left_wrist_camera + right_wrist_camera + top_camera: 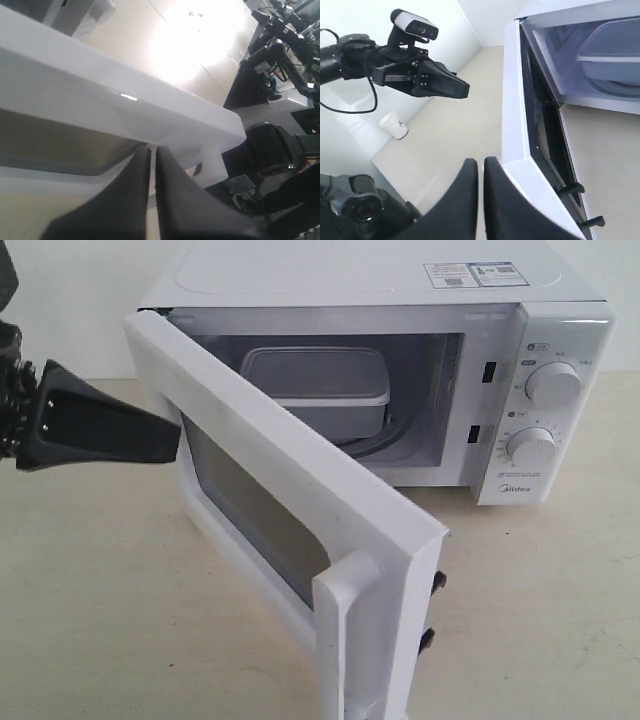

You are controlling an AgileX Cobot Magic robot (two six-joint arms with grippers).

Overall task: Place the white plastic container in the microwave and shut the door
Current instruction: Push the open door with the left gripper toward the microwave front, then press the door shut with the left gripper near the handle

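Note:
The white plastic container [315, 380] sits inside the microwave [400, 280], lid on; it also shows in the right wrist view [610, 50]. The door [290, 480] stands about half open, its long white handle [345, 640] nearest the camera. My left gripper [175, 440] is shut and empty, with its tips short of the door's outer face near the window [60, 145]. In its own view the left gripper [152, 147] points at the door [125, 100]. My right gripper [481, 161] is shut and empty, beside the door's free edge [512, 100]; the exterior view does not show it.
Two round knobs [553, 383] [531, 447] are on the microwave's right panel. Two black latch hooks [437, 580] stick out of the door's free edge. The beige table [120, 590] extends left of the door. A white cup [394, 125] stands on the table beyond.

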